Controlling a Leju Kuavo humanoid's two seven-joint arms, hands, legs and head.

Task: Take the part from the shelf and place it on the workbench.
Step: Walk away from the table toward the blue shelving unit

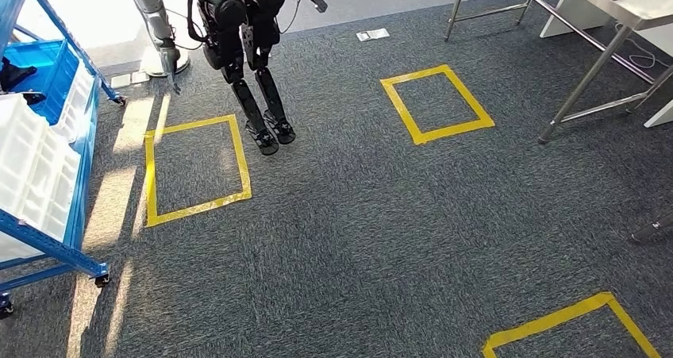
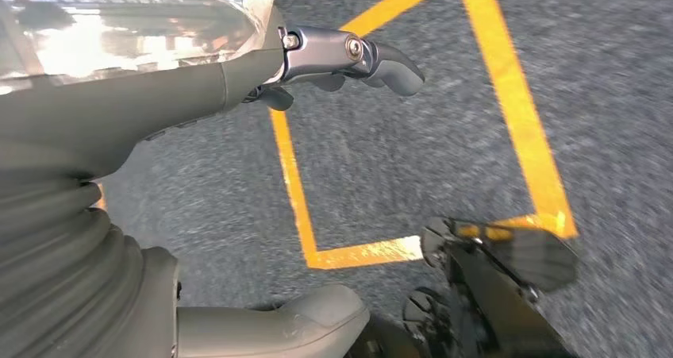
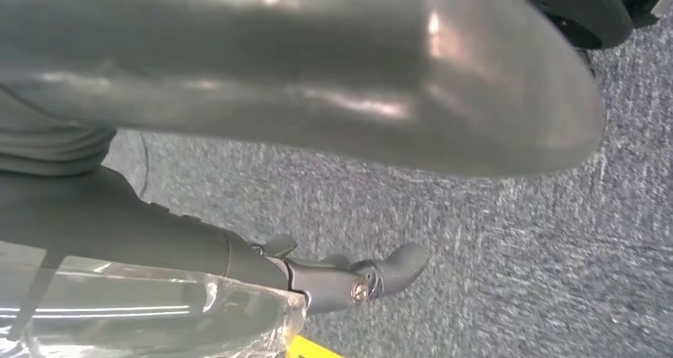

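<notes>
Ahead on carpet (image 1: 357,231): another robot (image 1: 248,48) | blue shelf (image 1: 49,248) | left hand (image 2: 333,56), right hand (image 3: 337,280): grip unclear

1. Three yellow tape squares on the carpet: one by the shelf (image 1: 197,170), one further over (image 1: 436,104), one cut off at the near edge (image 1: 571,326).
2. One blue shelf (image 1: 48,247) on castors.
3. Two white crates (image 1: 36,175) on it, and one blue bin (image 1: 48,68) behind.
4. One metal workbench (image 1: 603,25).
5. One other robot (image 1: 250,56) standing there, two legs.
</notes>
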